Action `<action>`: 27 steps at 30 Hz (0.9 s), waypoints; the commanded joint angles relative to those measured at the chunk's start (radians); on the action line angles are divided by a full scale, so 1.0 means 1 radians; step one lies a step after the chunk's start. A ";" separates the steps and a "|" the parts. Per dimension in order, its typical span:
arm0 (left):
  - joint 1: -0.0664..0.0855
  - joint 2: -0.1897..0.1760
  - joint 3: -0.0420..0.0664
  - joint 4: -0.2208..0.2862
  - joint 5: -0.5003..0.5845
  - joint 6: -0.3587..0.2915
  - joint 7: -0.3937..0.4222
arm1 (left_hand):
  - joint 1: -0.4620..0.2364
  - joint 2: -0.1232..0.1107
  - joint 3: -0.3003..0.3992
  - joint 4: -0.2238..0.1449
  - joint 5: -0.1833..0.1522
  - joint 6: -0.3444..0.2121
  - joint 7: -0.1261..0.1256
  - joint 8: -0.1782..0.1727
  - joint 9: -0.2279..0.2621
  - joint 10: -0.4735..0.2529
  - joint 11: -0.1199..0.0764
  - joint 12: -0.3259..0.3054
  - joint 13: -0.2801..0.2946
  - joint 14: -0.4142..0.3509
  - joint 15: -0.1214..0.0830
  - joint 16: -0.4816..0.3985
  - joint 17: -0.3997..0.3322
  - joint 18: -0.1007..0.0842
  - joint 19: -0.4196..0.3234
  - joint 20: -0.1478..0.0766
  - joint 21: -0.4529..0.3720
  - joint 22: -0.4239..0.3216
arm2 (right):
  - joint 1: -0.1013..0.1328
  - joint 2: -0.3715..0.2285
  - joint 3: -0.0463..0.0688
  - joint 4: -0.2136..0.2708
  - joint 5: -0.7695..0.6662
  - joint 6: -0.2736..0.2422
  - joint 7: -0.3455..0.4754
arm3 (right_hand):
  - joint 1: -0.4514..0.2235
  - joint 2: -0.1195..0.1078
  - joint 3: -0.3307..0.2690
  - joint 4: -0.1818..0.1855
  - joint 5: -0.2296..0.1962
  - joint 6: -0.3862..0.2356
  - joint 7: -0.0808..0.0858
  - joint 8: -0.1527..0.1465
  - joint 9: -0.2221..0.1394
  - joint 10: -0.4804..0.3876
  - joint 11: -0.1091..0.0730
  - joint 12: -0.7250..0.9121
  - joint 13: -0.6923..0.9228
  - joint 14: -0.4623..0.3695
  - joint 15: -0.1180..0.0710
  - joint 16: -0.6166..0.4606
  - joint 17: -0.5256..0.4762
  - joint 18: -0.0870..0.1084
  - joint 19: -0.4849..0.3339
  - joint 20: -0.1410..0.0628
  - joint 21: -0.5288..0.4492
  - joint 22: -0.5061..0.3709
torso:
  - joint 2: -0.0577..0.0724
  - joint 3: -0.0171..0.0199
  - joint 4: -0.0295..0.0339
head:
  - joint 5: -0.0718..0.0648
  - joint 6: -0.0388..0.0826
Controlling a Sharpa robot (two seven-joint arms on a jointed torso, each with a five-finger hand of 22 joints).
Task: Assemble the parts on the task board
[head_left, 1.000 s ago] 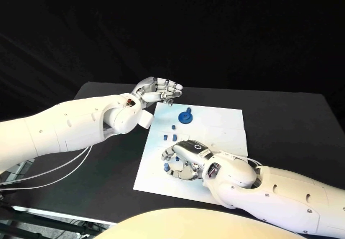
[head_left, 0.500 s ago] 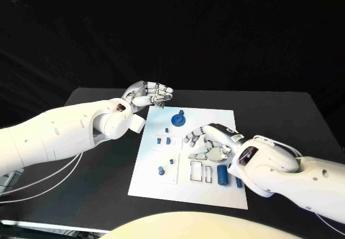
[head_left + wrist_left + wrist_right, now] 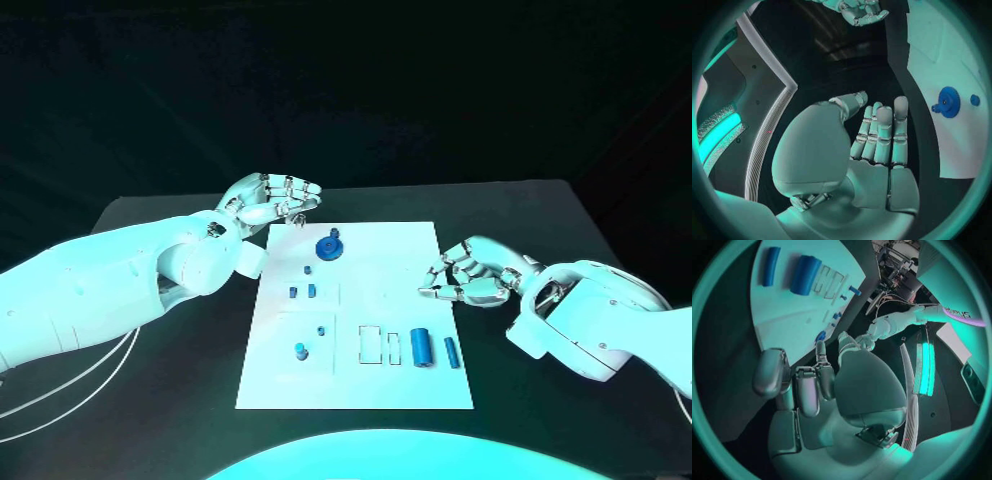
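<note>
The white task board (image 3: 378,285) lies mid-table. On it are a blue gear (image 3: 330,246), several small blue pegs (image 3: 309,268) down its left side, and a thick blue cylinder (image 3: 421,348) beside a thin blue bar (image 3: 450,352) near the front. My left hand (image 3: 274,200) hovers at the board's far left corner, fingers loosely bent and holding nothing. The left wrist view shows its bare palm (image 3: 876,150) with the gear (image 3: 947,102) beyond. At the board's right edge my right hand (image 3: 469,272) hangs with loosely curled fingers, nothing in it (image 3: 807,385).
Two outlined slots (image 3: 381,346) sit left of the cylinder, which lies on the board (image 3: 786,315) in the right wrist view (image 3: 805,274). Black table (image 3: 173,350) surrounds the board. My left forearm (image 3: 130,280) lies along the table's left side.
My right hand has lifted off the board's near left part and moved across to its right edge. The left hand stays by the far left corner. The camera has shifted.
</note>
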 commanded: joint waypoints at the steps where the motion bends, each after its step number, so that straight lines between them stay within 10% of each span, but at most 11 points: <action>1: 0.000 0.001 0.000 0.001 0.009 0.011 0.008 | -0.009 0.004 -0.006 0.001 -0.005 -0.008 0.006 0.005 0.000 -0.006 -0.001 0.005 -0.001 -0.009 -0.001 0.006 0.000 0.015 0.000 0.005 -0.003 -0.001 | -0.015 -0.012 -0.002 0.021 -0.089 0.100 -0.140 | -0.024 0.001 -0.021 0.000 0.003 -0.002 -0.005 0.013 0.007 0.016 -0.002 0.022 0.049 0.076 -0.004 0.012 0.107 -0.018 0.017 -0.003 0.026 0.164 | -0.003 -0.0013 -0.0057 | -0.006 -0.005; 11: -0.001 -0.005 -0.002 0.004 0.010 0.010 0.007 | -0.009 0.004 -0.006 0.001 -0.005 -0.008 0.006 0.005 0.000 -0.006 -0.001 0.005 -0.001 -0.009 -0.001 0.006 0.000 0.015 0.000 0.005 -0.003 -0.001 | -0.071 -0.020 -0.007 0.055 -0.172 0.099 -0.293 | -0.093 -0.006 -0.091 0.003 0.006 0.006 -0.013 0.047 0.024 0.042 -0.008 0.049 0.112 0.087 -0.008 0.036 0.175 -0.027 0.029 -0.007 0.084 0.177 | -0.001 -0.0021 -0.0050 | -0.013 -0.020; 27: -0.001 -0.012 -0.002 0.009 0.010 0.011 0.001 | -0.011 0.005 -0.008 0.004 -0.004 -0.009 0.006 0.007 0.000 -0.008 0.000 0.007 -0.001 -0.010 0.000 0.006 -0.001 0.015 -0.001 0.005 -0.005 -0.002 | -0.100 0.039 -0.008 0.046 -0.166 0.095 -0.305 | -0.102 0.002 -0.098 0.003 0.007 0.015 -0.018 0.060 0.030 0.046 -0.012 0.051 0.121 0.088 -0.010 0.038 0.180 -0.028 0.031 -0.009 0.093 0.179 | 0.001 0.0010 -0.0038 | -0.003 -0.030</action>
